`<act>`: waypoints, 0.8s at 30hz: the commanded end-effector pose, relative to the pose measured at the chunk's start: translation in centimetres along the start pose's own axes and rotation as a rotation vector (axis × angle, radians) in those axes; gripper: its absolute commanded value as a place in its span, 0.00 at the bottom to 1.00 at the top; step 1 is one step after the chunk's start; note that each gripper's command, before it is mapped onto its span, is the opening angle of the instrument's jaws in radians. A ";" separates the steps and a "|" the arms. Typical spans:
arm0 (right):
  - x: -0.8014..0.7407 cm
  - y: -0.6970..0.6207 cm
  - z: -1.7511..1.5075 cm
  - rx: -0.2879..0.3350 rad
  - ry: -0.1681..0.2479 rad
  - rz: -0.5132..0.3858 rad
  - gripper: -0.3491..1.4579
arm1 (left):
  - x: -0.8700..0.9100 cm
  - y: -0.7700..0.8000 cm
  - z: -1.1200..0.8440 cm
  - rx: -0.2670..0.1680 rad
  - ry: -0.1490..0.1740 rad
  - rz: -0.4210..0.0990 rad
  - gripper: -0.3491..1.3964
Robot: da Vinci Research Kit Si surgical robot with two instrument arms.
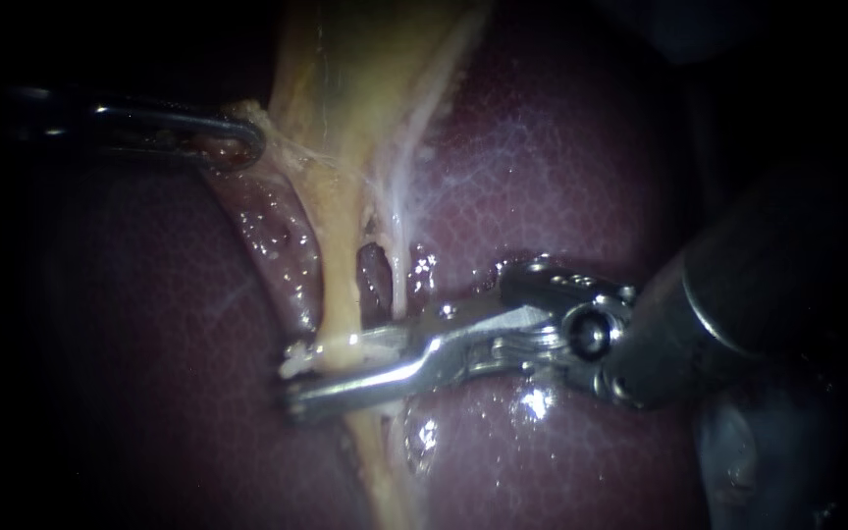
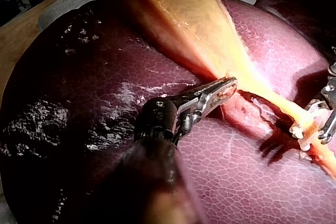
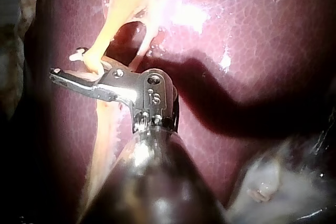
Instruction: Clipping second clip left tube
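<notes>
The right tool [image 1: 294,383] lies across the left tube [image 1: 341,294] low down, below the dark gap that parts it from the paler right tube [image 1: 400,260]. It stands narrow and holds a white clip [image 2: 303,126] that wraps the left tube. To do this well I would judge the squeeze has to be square to the tube, with the clip's far end showing clear past the tube's outer side so that the whole width is taken. The right tube runs just beside the tool's root (whether it sits inside the bite I cannot tell), so it deserves a check first. The left tool [image 1: 242,142] is clamped on the edge of the gallbladder [image 1: 345,79] and draws it up and to the side, which holds the tube taut. That pull looks worth keeping steady. Room is tight above, between the two tubes, and the liver [image 1: 561,196] lies directly under the tool, so any dip could scrape it. Beyond the tool's tips the liver is bare, and the way out to the right looks free.
</notes>
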 end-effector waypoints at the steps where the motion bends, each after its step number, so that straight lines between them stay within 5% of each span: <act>1: 0.00 0.00 -0.01 0.001 -0.001 0.000 0.32 | 0.00 0.00 0.00 0.000 0.000 0.000 0.00; 8: -0.01 0.02 -0.05 0.002 -0.003 0.000 0.04 | 0.00 0.00 0.00 0.000 0.000 0.000 0.00; 11: -0.01 0.02 -0.05 0.002 -0.003 0.000 0.00 | 0.00 0.00 0.00 0.000 0.000 0.000 0.00; 24: -0.02 0.05 -0.04 0.000 -0.002 -0.037 0.00 | 0.00 0.00 0.00 0.000 0.000 0.000 0.00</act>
